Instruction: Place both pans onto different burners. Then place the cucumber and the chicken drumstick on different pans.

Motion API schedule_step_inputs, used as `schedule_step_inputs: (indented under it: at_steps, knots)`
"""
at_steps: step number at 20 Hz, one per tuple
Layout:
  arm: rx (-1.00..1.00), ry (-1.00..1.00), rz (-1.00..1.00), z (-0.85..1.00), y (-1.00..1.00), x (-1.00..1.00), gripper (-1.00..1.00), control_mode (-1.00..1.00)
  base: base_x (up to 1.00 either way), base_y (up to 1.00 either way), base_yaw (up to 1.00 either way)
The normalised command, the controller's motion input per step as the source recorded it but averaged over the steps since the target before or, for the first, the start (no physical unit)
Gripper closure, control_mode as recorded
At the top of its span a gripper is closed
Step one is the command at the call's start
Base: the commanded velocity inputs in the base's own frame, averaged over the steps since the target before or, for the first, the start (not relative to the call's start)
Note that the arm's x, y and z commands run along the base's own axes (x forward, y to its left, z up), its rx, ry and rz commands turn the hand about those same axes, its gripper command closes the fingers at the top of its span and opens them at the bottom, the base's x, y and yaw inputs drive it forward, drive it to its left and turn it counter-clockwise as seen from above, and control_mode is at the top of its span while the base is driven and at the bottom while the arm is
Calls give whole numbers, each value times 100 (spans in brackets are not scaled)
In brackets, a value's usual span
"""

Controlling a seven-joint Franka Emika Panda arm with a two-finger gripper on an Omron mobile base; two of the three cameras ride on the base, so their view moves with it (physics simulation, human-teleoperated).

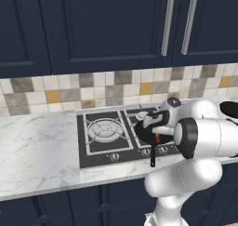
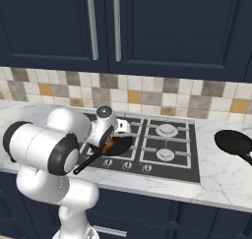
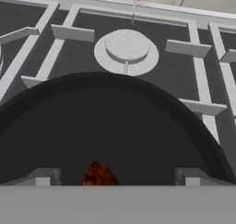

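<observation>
Your tool [image 3: 115,177] hangs released over the pan [image 3: 106,126] on the cooktop's [image 2: 147,149] front burner; the chicken drumstick [image 3: 97,174] lies inside at six o'clock. The second pan [image 2: 235,143] waits on the counter [image 2: 221,176].

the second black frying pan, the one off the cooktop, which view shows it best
The right base view: the round matte-black frying pan lies almost whole on the marble counter right of the black cooktop. The left base view catches just a dark sliver at its right edge.
</observation>
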Motion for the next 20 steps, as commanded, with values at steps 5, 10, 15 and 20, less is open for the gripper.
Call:
schedule_step_inputs:
  at_steps: [5, 10, 15, 20]
  knots:
    - [0, 0, 0, 0, -19, -1, -100, -100, 0, 0, 0]
    - [0, 0, 0, 0, -25, 0, -100, -100, 0, 0, 0]
    - [0, 4, 0, 0, -20, 0, -100, -100, 0, 0, 0]
    - [0, 11, 0, 0, -5, 0, -100, -100, 0, 0, 0]
